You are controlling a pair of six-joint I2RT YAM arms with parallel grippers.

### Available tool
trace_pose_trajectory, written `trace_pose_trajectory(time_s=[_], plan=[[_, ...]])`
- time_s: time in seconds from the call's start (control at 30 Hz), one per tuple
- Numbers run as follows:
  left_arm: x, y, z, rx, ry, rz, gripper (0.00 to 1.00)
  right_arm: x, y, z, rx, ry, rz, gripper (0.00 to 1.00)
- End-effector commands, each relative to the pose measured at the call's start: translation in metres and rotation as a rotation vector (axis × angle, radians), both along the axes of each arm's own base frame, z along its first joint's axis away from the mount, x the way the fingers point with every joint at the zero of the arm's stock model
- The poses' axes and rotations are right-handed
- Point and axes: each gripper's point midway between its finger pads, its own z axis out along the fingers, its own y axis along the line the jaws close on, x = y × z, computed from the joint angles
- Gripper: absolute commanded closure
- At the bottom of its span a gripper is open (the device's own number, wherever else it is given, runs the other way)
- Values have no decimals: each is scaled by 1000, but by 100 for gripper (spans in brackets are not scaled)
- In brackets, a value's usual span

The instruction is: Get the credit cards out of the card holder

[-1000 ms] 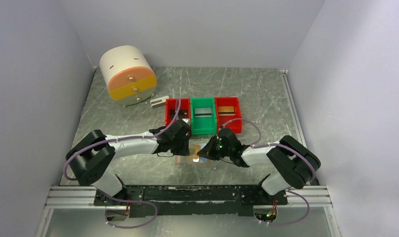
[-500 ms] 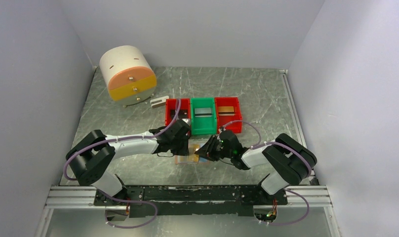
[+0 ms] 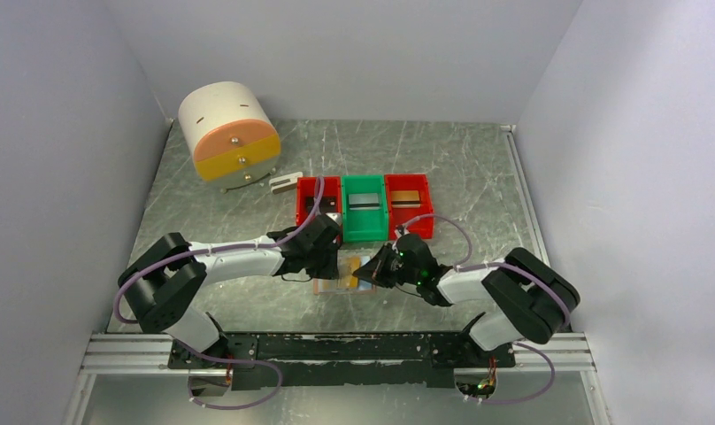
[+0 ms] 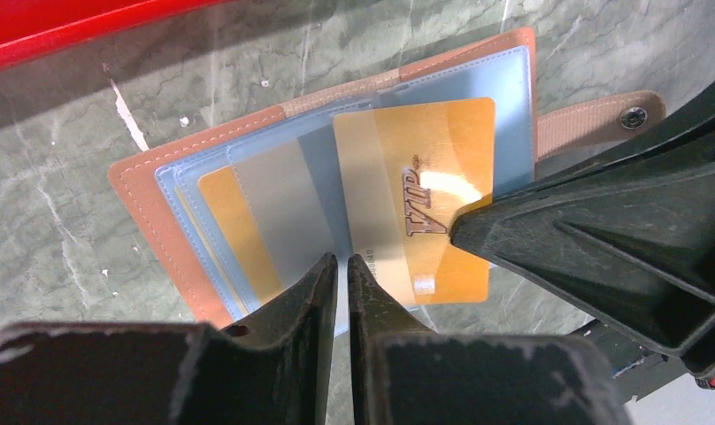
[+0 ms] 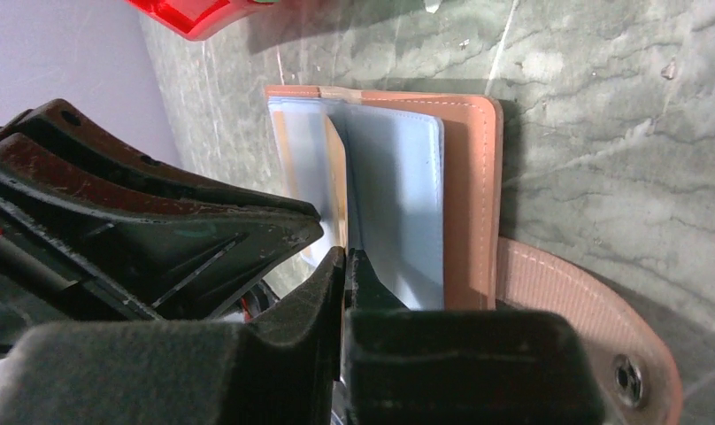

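Looking down from the top view, the card holder lies open on the table, just in front of the green bin. The left gripper and right gripper meet over it.

In the left wrist view, the left fingers are pressed together on the near edge of a pale blue pocket leaf, seemingly pinning the holder. A gold card lies partly out of its pocket, and a yellow-orange card sits fully inside another.

In the right wrist view, the right fingers are clamped on the gold card, seen edge-on.

The step in hand looks like drawing that card free. Pull it flat along the pocket's opening rather than upward. Keep the left pinch firm so the holder does not drag, and steer clear of the strap tab
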Motion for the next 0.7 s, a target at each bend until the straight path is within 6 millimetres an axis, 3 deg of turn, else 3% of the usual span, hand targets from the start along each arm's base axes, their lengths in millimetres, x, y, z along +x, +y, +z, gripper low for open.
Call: trace_pose_trajectory(time_s=[0.0,0.2,0.4,0.67], plan=[[-6,5,-3,32,12,-3,83,-2,-22,-16,-106,10,-41,99],[-2,2,5,7,-10,-2,75,1,-32,-11,-176,-20,-51,100],[6,-4,20,-22,-46,16,73,13,-35,21,-163,-155,-62,100],[13,-7,43,-100,-125,33,57,18,-30,48,-126,-305,-9,100]])
